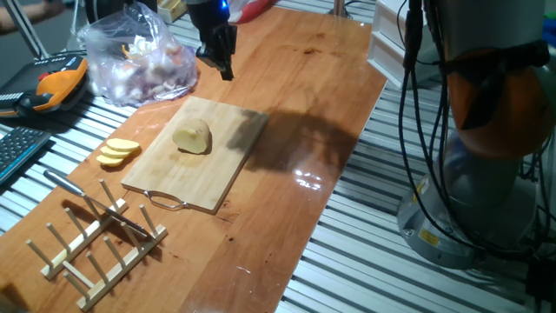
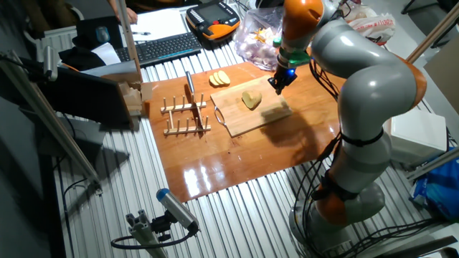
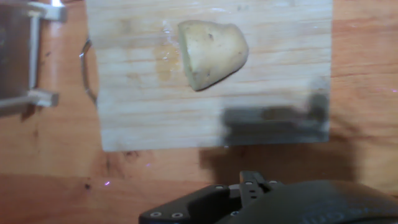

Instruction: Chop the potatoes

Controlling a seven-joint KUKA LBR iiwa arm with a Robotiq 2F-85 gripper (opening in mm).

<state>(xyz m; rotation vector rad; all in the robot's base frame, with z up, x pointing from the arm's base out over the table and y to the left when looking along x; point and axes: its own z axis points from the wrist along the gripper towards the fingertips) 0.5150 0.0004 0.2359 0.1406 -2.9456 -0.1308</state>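
An unpeeled pale-yellow potato chunk (image 1: pixel 192 137) lies on the wooden cutting board (image 1: pixel 217 178), flat cut face toward the rack; it also shows in the other fixed view (image 2: pixel 251 99) and the hand view (image 3: pixel 211 53). Thin round potato slices (image 1: pixel 118 151) are stacked on the table left of the board, also seen in the other fixed view (image 2: pixel 219 78). My black gripper (image 1: pixel 224 63) hangs above the table beyond the board's far edge, its fingers together and holding nothing; it shows in the other fixed view too (image 2: pixel 278 80).
A knife (image 1: pixel 95 202) rests on a wooden peg rack (image 1: pixel 104 248) near the board's metal handle. A plastic bag of produce (image 1: pixel 143 61) and an orange pendant (image 1: pixel 61 83) lie at the back left. The table edge runs along the right.
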